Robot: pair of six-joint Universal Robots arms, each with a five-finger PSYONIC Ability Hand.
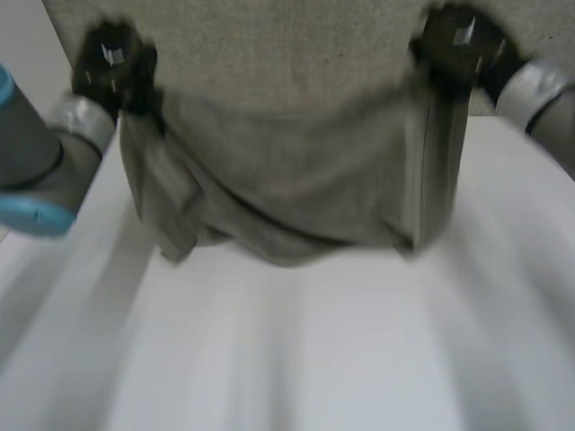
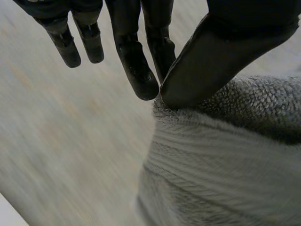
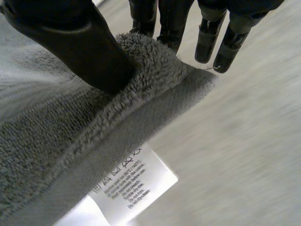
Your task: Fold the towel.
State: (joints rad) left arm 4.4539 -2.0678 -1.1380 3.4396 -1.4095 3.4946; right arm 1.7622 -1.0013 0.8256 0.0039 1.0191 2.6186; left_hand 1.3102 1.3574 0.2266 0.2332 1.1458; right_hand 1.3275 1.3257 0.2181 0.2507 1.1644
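A grey terry towel (image 1: 287, 171) hangs in the air between my hands above the white table (image 1: 296, 350), sagging in the middle. My left hand (image 1: 112, 63) pinches the towel's left corner; in the left wrist view its thumb (image 2: 207, 56) presses the towel's edge (image 2: 225, 141) against the fingers (image 2: 138, 75). My right hand (image 1: 458, 45) pinches the right corner; in the right wrist view its thumb (image 3: 84, 47) clamps the towel's corner (image 3: 155, 70) against the fingers (image 3: 174, 23). A white care label (image 3: 131, 183) hangs under that corner.
The rest of the towel hangs in the air beneath both hands. Bare white tabletop lies in front of the towel.
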